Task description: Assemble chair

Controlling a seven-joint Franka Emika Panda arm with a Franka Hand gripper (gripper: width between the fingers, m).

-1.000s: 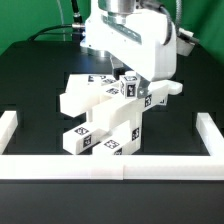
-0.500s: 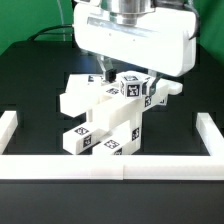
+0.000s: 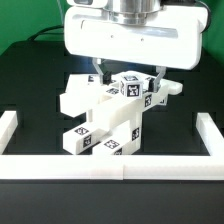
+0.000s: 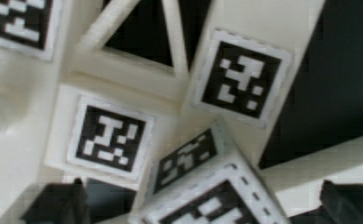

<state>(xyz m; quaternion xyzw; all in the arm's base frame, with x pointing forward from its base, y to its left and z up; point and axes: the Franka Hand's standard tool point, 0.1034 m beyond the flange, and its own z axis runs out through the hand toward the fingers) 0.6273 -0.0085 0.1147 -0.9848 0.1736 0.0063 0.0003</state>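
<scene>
Here, the tool (image 3: pixel 127 72) hangs spread apart over the chair (image 3: pixel 105 118) — black table (image 3: pixel 30 95), white border wall (image 3: pixel 120 165).

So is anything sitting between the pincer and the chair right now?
Nothing visible. The open pincer hangs directly over the chair, and the wrist view shows only the chair's own tagged white pieces below, with no other thing in between.

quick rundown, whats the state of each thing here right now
gripper: open, holding nothing, just above the chair pieces
chair: unfinished, white tagged pieces stacked together on the table
border wall: in place along the table's front edge and sides
</scene>
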